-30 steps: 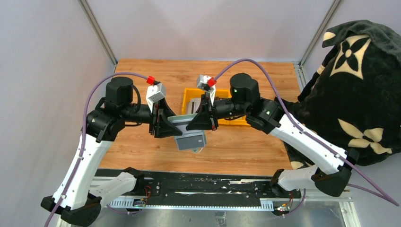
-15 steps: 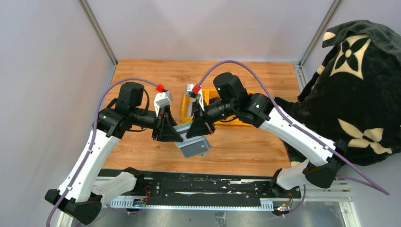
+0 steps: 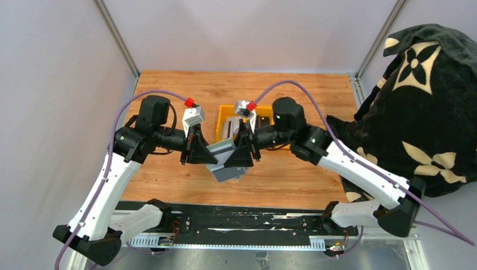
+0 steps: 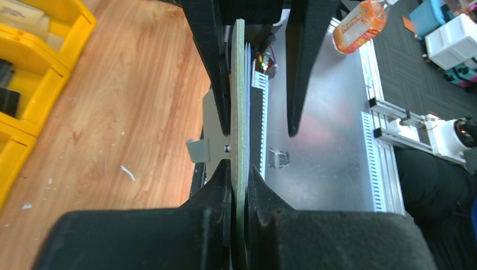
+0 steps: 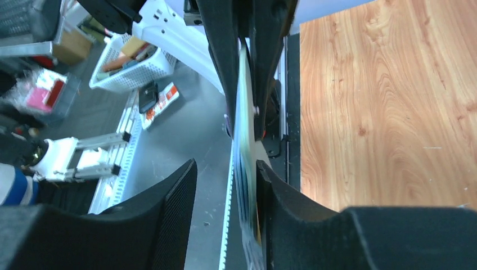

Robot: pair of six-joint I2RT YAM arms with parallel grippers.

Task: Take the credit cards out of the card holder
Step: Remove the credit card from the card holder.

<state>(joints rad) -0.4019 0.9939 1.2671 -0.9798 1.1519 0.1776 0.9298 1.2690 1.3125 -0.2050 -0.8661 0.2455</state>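
Observation:
The pale sage-green card holder (image 3: 220, 152) hangs in the air between my two grippers, above the wooden table's front part. A grey card (image 3: 229, 172) sticks out below it. My left gripper (image 3: 206, 156) is shut on the holder's left end. In the left wrist view the holder (image 4: 240, 112) stands edge-on between the closed jaws of that gripper (image 4: 239, 169). My right gripper (image 3: 237, 160) is at the holder's right end. In the right wrist view its jaws (image 5: 225, 166) are open, with the edge-on cards (image 5: 245, 169) lying against the right finger (image 5: 270, 191) and a gap to the left finger.
A yellow compartment bin (image 3: 226, 116) stands on the table just behind the grippers and shows in the left wrist view (image 4: 34, 67). A black patterned blanket (image 3: 427, 107) lies at the right. A black and metal rail (image 3: 236, 222) runs along the table's near edge.
The left arm sank a little and turned slightly. The right arm swung left, then drew back right. Its gripper now sits lower at the holder's right end, and the holder is tilted more.

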